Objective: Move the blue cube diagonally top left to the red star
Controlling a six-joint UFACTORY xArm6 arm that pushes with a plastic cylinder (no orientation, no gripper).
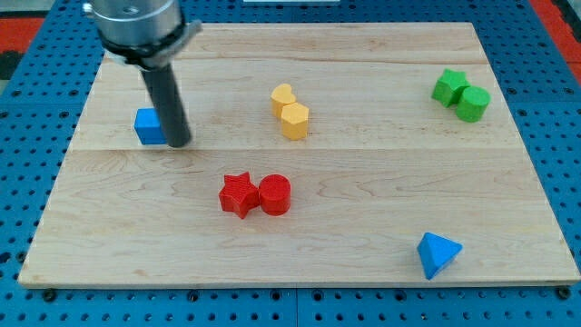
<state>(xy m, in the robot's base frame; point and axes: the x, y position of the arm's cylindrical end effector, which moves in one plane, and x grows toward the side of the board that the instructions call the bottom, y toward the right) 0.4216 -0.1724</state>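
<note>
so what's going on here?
My tip is against the right side of the blue cube, which sits near the board's left edge, up and to the left of the red star. The star sits mid-board, touching a red cylinder on its right. The cube is already up-left of the star as asked, though well apart from it. The other blocks sit clear of this: two yellow ones, two green ones, and a blue pyramid.

Robotics lab bench, wooden board on blue perforated mounting plate, red edging
</note>
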